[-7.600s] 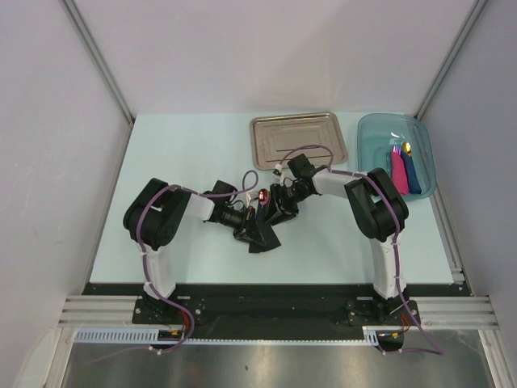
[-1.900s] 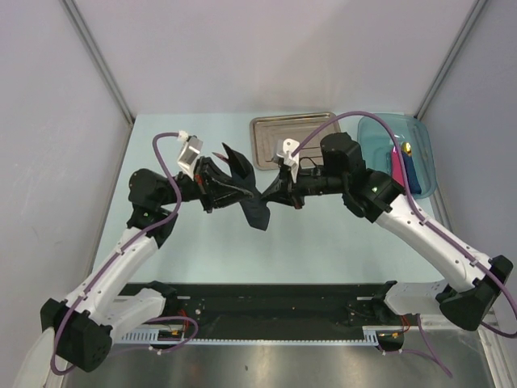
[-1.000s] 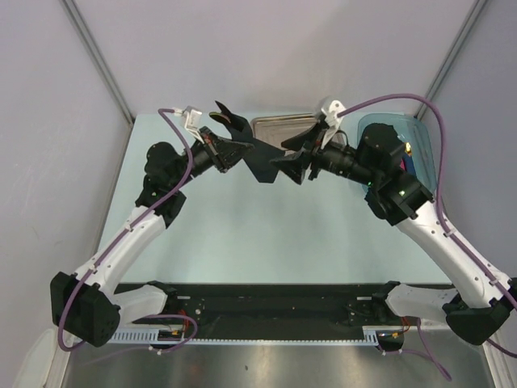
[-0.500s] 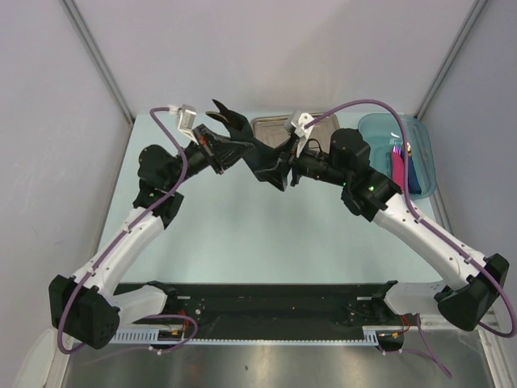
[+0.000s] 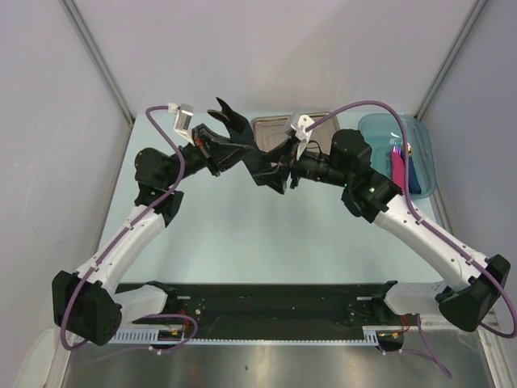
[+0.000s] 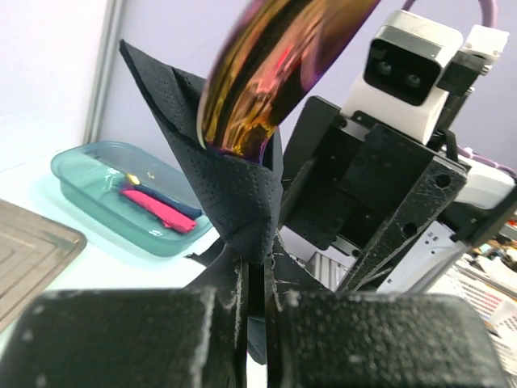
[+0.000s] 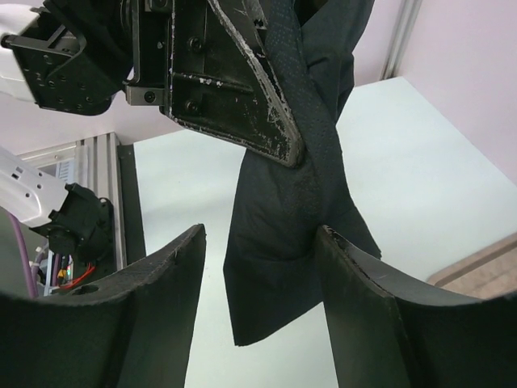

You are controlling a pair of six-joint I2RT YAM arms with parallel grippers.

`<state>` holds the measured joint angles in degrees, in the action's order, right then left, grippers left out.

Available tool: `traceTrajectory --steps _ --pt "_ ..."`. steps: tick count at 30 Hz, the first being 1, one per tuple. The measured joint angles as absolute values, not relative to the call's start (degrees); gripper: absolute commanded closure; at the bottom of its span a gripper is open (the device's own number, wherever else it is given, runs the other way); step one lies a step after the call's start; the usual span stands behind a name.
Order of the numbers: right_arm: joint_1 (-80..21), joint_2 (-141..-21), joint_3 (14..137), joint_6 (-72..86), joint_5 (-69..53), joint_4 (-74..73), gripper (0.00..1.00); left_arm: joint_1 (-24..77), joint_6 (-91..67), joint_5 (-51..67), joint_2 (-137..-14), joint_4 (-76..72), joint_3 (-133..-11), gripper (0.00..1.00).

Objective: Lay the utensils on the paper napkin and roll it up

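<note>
Both arms are raised over the far-middle of the table (image 5: 242, 234), wrists facing each other, just in front of the steel tray (image 5: 266, 125).

Left gripper (image 6: 255, 279): fingers pressed together, pinching the paper napkin (image 6: 234, 186) low down. The napkin is bunched and twisted, lifted well clear of the table. Above the pinch it rises in a loose cone. One utensil's shiny orange-red end (image 6: 275, 73) pokes from the top of the wrap. The second utensil is not made out; hidden in the folds or not, cannot tell.

Right gripper (image 7: 260, 242): fingers spread wide. The napkin's free lower part hangs down between them, with a clear gap on one side. The cloth lies against or very near the inner edge of the other finger (image 7: 347, 283); contact is uncertain. No grip here.

In the overhead view the napkin bridges the two grippers, left end higher and right end lower.

At the far right, a blue-green tub (image 5: 380, 129) holds a pink roll (image 5: 398, 170) and a dark blue roll (image 5: 413, 174) side by side, well apart from the grippers.
</note>
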<state>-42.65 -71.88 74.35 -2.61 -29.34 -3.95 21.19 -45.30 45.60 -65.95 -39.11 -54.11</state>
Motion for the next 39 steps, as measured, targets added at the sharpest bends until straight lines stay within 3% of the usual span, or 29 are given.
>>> traceTrajectory --steps 8,15,25,28,31,34,37,38,39 --pt "-42.81 -71.90 74.35 -2.26 -30.09 -3.95 0.39 21.21 -48.07 48.84 -66.87 -42.41 -54.11 1.00" --pt "-43.09 -72.12 74.35 -1.30 -31.51 -3.60 0.58 21.26 -49.54 50.81 -67.18 -44.14 -54.11 1.00" --pt "-43.20 -72.77 74.39 0.38 -32.84 -2.59 0.59 21.21 -50.81 51.75 -67.75 -46.19 -54.11 1.00" --pt "-43.18 -73.28 74.61 1.58 -33.01 -2.22 0.71 21.17 -51.11 51.79 -68.07 -46.87 -54.11 1.00" --pt "-42.98 -74.08 75.31 2.48 -33.61 -2.15 1.00 21.08 -51.51 52.21 -68.18 -47.72 -54.11 1.00" --pt "-42.74 -74.72 76.29 3.95 -34.33 -2.35 1.00 20.88 -51.57 52.88 -68.16 -49.04 -54.11 1.00" --pt "-42.35 -75.11 76.93 4.99 -35.24 -2.74 1.00 20.82 -51.16 52.73 -67.94 -48.73 -54.13 0.73" --pt "-42.09 -75.37 77.14 5.72 -35.73 -2.72 1.00 20.78 -50.76 52.47 -67.81 -48.07 -54.13 0.55" --pt "-41.85 -75.66 77.28 6.50 -36.21 -2.66 1.00 20.67 -50.15 52.10 -67.70 -47.22 -54.19 0.47"
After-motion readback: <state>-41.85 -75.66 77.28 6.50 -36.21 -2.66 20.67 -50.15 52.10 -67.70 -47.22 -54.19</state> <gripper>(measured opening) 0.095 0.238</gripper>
